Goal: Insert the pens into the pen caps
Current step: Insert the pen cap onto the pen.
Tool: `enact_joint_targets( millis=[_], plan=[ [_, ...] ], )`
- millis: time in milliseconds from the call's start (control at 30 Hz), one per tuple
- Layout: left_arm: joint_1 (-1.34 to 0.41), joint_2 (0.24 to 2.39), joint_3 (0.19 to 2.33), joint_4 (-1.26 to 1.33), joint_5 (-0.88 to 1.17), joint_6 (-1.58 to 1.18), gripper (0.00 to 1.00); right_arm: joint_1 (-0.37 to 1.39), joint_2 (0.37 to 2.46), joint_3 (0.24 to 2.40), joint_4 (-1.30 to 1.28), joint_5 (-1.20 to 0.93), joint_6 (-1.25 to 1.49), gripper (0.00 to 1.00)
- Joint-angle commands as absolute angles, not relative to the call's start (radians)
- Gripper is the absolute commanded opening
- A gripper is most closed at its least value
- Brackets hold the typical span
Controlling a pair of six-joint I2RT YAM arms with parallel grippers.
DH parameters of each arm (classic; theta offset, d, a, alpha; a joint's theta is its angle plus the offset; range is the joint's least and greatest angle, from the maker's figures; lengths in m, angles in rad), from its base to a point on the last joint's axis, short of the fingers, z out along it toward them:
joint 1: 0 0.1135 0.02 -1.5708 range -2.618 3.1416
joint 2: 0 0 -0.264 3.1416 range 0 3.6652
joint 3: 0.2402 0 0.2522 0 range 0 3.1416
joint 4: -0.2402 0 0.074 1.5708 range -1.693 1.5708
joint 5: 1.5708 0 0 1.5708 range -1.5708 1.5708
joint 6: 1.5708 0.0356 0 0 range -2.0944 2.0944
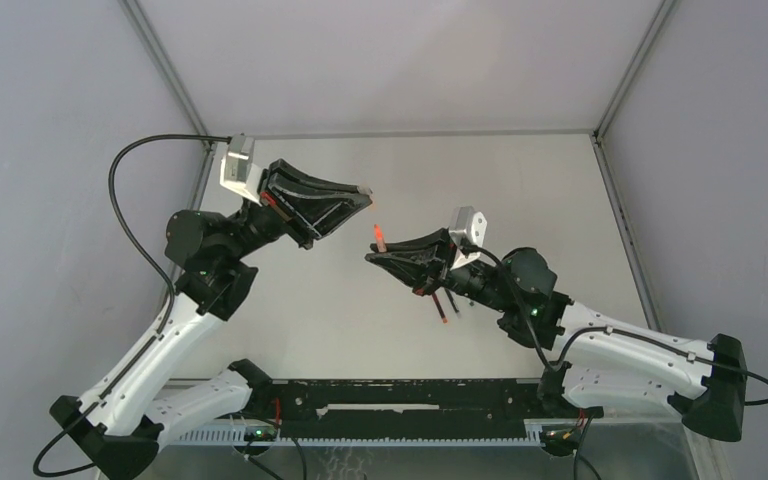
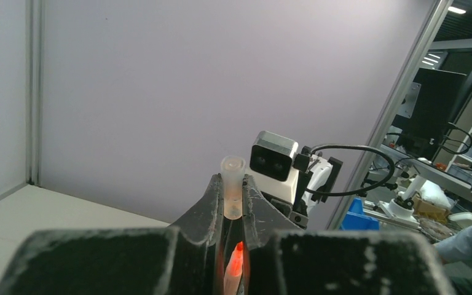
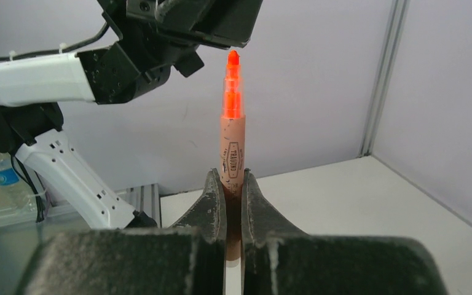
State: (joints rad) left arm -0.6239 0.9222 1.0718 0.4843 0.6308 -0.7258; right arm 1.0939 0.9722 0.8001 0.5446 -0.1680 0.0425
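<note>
Looking down from above, we see both arms lifted off the table point(image 1: 520, 180) and turned toward each other near its middle. The left gripper point(image 1: 360, 196) sits higher and farther back, and the right gripper point(image 1: 376, 257) is just below and in front of it. Through the left wrist camera we find the left gripper point(image 2: 233, 184) pinched together on a pale cap point(image 2: 232, 192). This short translucent tube stands upright between the fingertips, with its closed end rising above them. Lower in the slit between those fingers an orange-red point shows, though we cannot tell exactly how near the cap it is. Behind the fingers we see the white camera housing point(image 2: 275, 158) of the other arm. Through the right wrist camera we find the right gripper point(image 3: 230, 179) clamped on a pen point(image 3: 232, 144). It holds the tan printed barrel low down, so the pen stands upright. Its orange-red nib end points up and stops just short of the underside of the left arm's black fingers. From above, that nib point(image 1: 378, 237) shows as a small red spike between the two grippers, apart from the cap point(image 1: 364, 190). Two loose pens point(image 1: 442, 306) lie on the table under the right arm, one red-ended and one dark.
</note>
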Motion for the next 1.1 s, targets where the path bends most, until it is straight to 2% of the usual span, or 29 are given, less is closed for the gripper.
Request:
enact_joint_targets(
  millis=[0,1067],
  plan=[
    [-0.622,0.929,1.134,0.546,0.675,-0.759,0.0,1.108,0.97,0.856,0.536,-0.176,0.002,0.0],
    [-0.622,0.96,1.133,0.555,0.729,-0.764,0.0,1.11,0.936,0.856,0.504,-0.089,-0.026,0.0]
  ],
)
